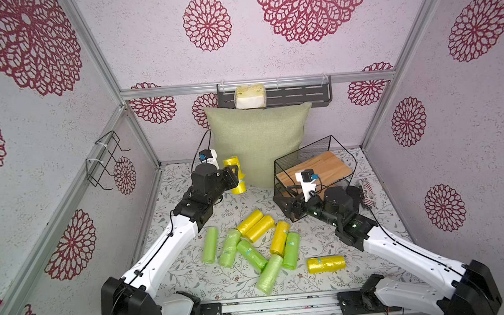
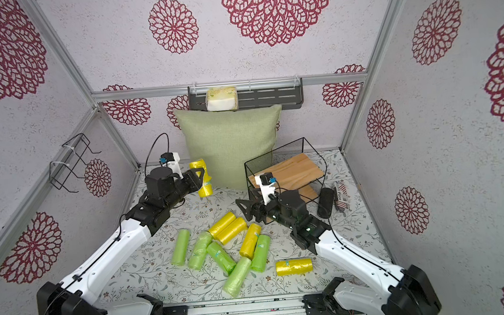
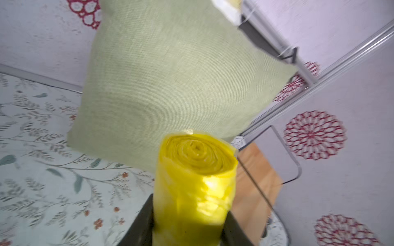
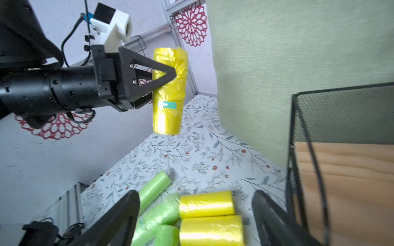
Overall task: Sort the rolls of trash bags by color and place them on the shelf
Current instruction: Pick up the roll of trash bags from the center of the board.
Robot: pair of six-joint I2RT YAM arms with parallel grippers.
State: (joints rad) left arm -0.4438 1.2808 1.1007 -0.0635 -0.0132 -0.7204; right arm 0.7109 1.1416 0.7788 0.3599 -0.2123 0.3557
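Gripping one bright yellow roll of crinkly plastic trash bags (image 4: 168,115) across its upper middle, just above the small teal sticker, your left gripper (image 4: 164,78) has both jaws pressed into the wrap. The roll hangs upright, clear of the floral-print table cloth (image 1: 192,279) and just beside the pale green fabric cushion (image 1: 259,145).

Expect it to feel light. The outer film looks soft and slick, so it will likely dent under the jaws and could slide if you swing fast. A hold across the middle, as you have now, seems the safest; the ends are loose folded plastic.

Your right gripper (image 2: 245,209) stands with its jaws spread wide and nothing between them, raised at the near corner of the small black wire-mesh shelf with two light wooden boards (image 1: 306,154). Whether it touches the frame, I cannot tell.

The other nine rolls (image 1: 251,254), four yellow and five light green, lie on the cloth between your arms. Most are touching in a loose heap, and one yellow roll lies apart, nearer the right arm.

Both boards look bare. Open cloth runs in front of the cushion toward the shelf, but the right arm sits across that approach, and the mesh walls and wire rim could snag the film
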